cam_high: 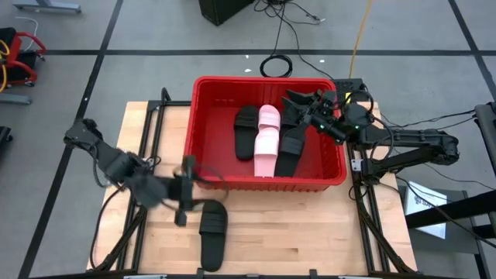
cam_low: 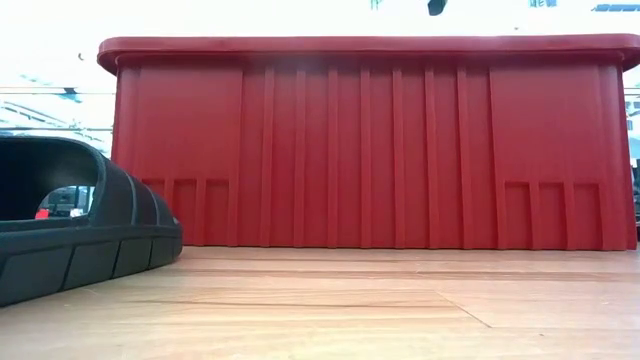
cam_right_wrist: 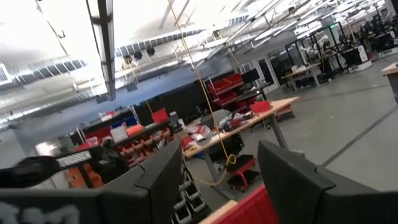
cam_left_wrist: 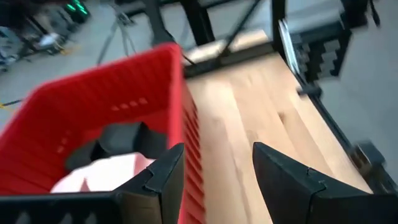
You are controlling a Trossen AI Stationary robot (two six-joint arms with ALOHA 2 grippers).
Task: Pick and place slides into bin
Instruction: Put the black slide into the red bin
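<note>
Seen from above, a large rectangular red plastic bin (cam_high: 268, 133) with a rimmed edge is set toward the far side of a pale wooden table (cam_high: 310, 232). Inside it, two light pink slide sandals (cam_high: 266, 142), one overlapping the other, are laid lengthwise between a black slide sandal (cam_high: 246, 132) on their left and two more black slide sandals (cam_high: 291, 138) on their right. One further black slide sandal (cam_high: 212, 237) is left on the table, near the front edge and just in front of the bin's left corner. The left pincer (cam_high: 186, 190) is held above the table between that sandal and the bin's front wall, empty. The right pincer (cam_high: 297, 101) is raised over the bin's far right corner, holding nothing. Cables are strewn on the grey floor beyond the table.

At table height, the ribbed red wall of the bin (cam_low: 370, 150) fills the background; the black sandal (cam_low: 80, 225) on the table is seen at the left, apart from the wall.

From the left wrist, the two dark fingers (cam_left_wrist: 158, 180) are spread apart with nothing between them; the bin's wall (cam_left_wrist: 177, 93) and pink and black sandals inside are seen beyond.

From the right wrist, the fingers (cam_right_wrist: 163, 177) are parted wide and empty; a workshop with benches is seen behind.
</note>
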